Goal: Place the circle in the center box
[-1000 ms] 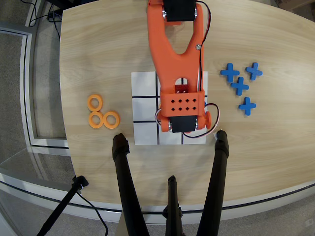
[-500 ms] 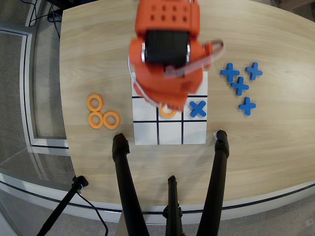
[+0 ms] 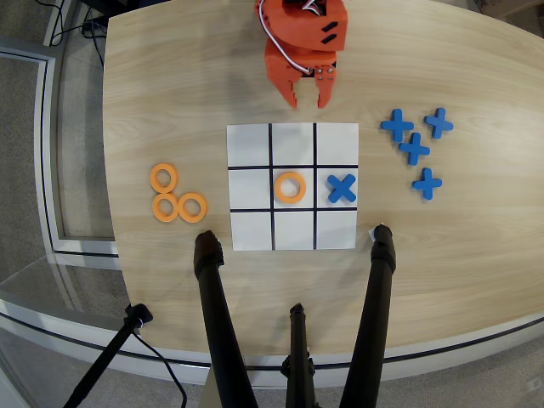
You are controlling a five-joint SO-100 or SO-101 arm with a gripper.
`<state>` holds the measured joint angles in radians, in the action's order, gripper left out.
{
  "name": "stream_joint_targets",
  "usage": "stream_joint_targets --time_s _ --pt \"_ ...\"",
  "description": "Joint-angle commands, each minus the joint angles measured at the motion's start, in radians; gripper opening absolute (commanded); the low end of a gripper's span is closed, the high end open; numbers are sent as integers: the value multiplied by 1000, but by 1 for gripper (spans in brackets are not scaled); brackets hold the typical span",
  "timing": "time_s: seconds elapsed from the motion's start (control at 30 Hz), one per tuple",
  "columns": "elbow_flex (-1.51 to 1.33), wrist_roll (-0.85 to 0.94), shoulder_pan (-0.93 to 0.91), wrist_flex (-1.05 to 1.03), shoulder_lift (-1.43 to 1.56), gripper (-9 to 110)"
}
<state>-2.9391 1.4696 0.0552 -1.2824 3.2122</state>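
Note:
An orange ring (image 3: 290,187) lies flat inside the center box (image 3: 280,204) of the white 3x3 grid sheet (image 3: 249,146) in the overhead view. A blue cross (image 3: 342,188) lies in the cell to its right. Three more orange rings (image 3: 176,198) lie clustered on the wood left of the sheet. My orange gripper (image 3: 308,99) hangs above the table just beyond the sheet's top edge, over the top middle and top right cells' border. Its fingers (image 3: 325,89) are slightly apart and hold nothing.
Several blue crosses (image 3: 415,146) lie on the wood right of the sheet. Black tripod legs (image 3: 217,314) rise over the near table edge, with feet at the sheet's lower corners. The table's curved edge runs along the left and bottom.

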Motion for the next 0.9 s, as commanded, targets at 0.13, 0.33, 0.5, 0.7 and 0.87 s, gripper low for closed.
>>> stream_joint_targets --time_s 0.13,0.33,0.5,0.7,0.87 --pt "-196 11 -49 -11 144 0" --pt "-262 12 -147 18 144 0" --pt "-264 14 -302 0 144 0" --pt "-264 101 -689 -15 181 0" --pt "-264 224 -919 -12 183 0"
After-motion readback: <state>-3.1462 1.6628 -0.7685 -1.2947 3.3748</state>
